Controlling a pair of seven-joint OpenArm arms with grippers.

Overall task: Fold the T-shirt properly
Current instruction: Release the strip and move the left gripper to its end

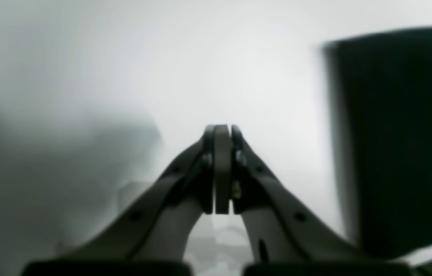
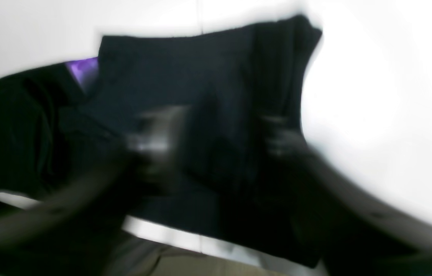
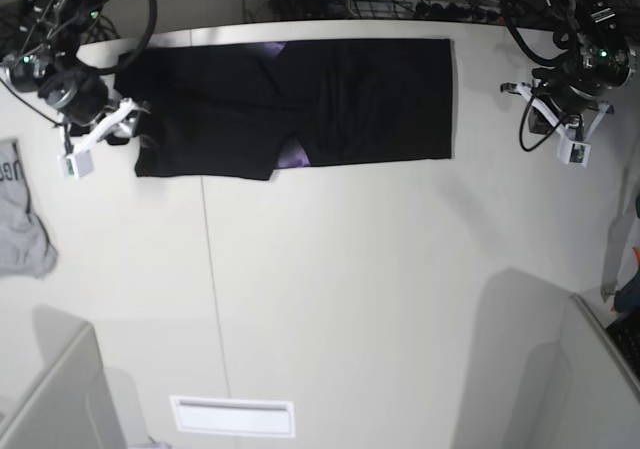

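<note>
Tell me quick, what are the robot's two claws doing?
Left gripper: shut, holding nothing, away from the T-shirt.
Right gripper: open over the T-shirt, though the picture is blurry.

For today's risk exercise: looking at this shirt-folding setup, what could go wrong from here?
1. The right gripper sits open at the end of the black T-shirt; closing could pinch several layers and bunch the fold.
2. The T-shirt lies near the table's far edge; a pull may drag it off.
3. The left gripper is shut, beside the cloth, so nothing pins that end.
</note>
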